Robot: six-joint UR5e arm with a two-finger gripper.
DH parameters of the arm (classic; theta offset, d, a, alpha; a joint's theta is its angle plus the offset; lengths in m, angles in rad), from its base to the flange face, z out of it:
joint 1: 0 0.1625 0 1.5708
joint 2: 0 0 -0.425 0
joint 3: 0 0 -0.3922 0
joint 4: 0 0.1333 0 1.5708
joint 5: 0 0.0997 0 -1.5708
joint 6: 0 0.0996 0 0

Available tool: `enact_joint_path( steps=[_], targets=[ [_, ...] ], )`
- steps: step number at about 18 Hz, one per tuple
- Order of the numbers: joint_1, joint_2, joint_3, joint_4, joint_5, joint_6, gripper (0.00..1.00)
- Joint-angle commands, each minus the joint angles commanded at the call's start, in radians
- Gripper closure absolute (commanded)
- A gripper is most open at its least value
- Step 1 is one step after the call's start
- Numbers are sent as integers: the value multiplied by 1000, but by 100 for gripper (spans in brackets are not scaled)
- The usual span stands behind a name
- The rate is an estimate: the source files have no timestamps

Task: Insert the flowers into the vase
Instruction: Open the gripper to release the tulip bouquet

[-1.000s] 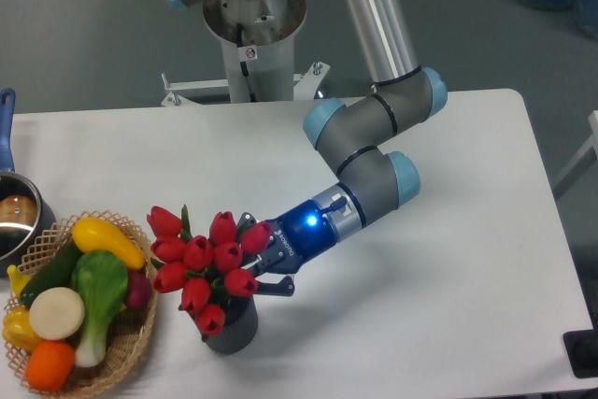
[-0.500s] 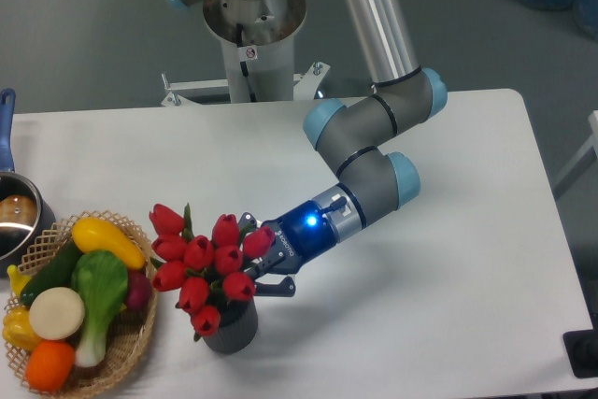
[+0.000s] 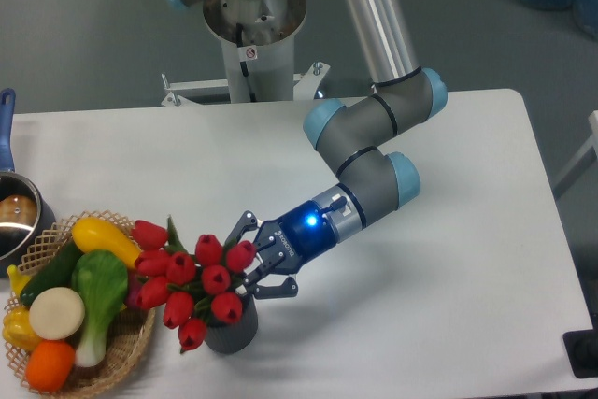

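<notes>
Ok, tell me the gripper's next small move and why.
Probably back straight away from the vase, up and to the right. The gripper looks open, its fingers spread clear of the tulips, whose stems appear to sit in the vase while the heads lean left toward the wicker basket. A gentle retreat should avoid snagging them.

Arm: grey tubular links, light-blue joint caps, silver upper tube. Wrist: glowing blue ring. Hand [image 3: 249, 259]: black two-finger linkage.
</notes>
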Motion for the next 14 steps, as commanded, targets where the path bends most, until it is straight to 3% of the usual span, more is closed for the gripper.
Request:
enact_joint_path(
  steps=[12,14],
  targets=[
    [0,2,0,0,0,21,50],
    [3,2,0,0,0,21,44]
  ],
)
